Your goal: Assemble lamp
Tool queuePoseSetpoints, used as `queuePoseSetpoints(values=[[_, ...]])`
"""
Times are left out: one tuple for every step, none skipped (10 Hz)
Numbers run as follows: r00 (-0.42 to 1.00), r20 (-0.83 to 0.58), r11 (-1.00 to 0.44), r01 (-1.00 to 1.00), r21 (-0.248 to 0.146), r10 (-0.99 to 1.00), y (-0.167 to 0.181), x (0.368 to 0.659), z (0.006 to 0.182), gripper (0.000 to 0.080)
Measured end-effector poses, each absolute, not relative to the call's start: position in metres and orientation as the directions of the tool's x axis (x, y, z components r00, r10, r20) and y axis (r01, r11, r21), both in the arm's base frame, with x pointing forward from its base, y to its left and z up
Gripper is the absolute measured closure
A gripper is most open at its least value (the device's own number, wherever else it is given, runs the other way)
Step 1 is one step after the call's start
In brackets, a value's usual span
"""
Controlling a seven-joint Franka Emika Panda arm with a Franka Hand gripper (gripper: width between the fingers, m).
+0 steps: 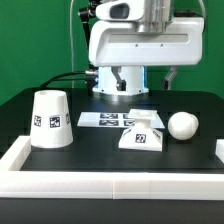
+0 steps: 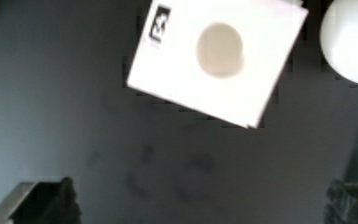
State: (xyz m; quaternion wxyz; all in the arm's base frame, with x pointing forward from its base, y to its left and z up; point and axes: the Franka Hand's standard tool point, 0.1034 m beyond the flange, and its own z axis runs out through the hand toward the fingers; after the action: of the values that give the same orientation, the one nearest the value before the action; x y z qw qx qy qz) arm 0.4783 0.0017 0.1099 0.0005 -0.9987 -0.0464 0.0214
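The white cone shade (image 1: pixel 50 120) stands at the exterior view's left. The low slope-sided base (image 1: pixel 142 132) sits in the middle, and the ball-shaped bulb (image 1: pixel 182 124) rests just to its right, apart from it. In the wrist view the base (image 2: pixel 185 75) shows its oval socket hole and a tag, with the bulb (image 2: pixel 354 45) at the picture's edge. My gripper (image 2: pixel 206 197) is open and empty, high above the dark table beside the base. Its two dark fingers (image 2: pixel 43 200) show only at the picture's corners.
The marker board (image 1: pixel 100 119) lies flat just behind the base. A white raised wall (image 1: pixel 100 185) borders the black table at the front and sides. The robot's large white body (image 1: pixel 140 45) stands at the back.
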Motion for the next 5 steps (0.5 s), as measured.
queuePoseSetpoints(values=[[0.999, -0.043, -1.000, 0.014, -0.009, 0.015, 0.0016, 0.4757, 0.1069, 0.0100], [0.998, -0.043, -0.998, -0.056, -0.009, -0.055, 0.0037, 0.4762, 0.1072, 0.0100], [0.993, -0.044, -0.994, -0.112, -0.012, -0.111, 0.0053, 0.4762, 0.1072, 0.0100], [0.981, -0.047, -0.982, -0.191, -0.016, -0.190, 0.0069, 0.4762, 0.1072, 0.0100], [0.977, -0.047, -0.978, -0.210, -0.017, -0.209, 0.0077, 0.4759, 0.1065, 0.0100]])
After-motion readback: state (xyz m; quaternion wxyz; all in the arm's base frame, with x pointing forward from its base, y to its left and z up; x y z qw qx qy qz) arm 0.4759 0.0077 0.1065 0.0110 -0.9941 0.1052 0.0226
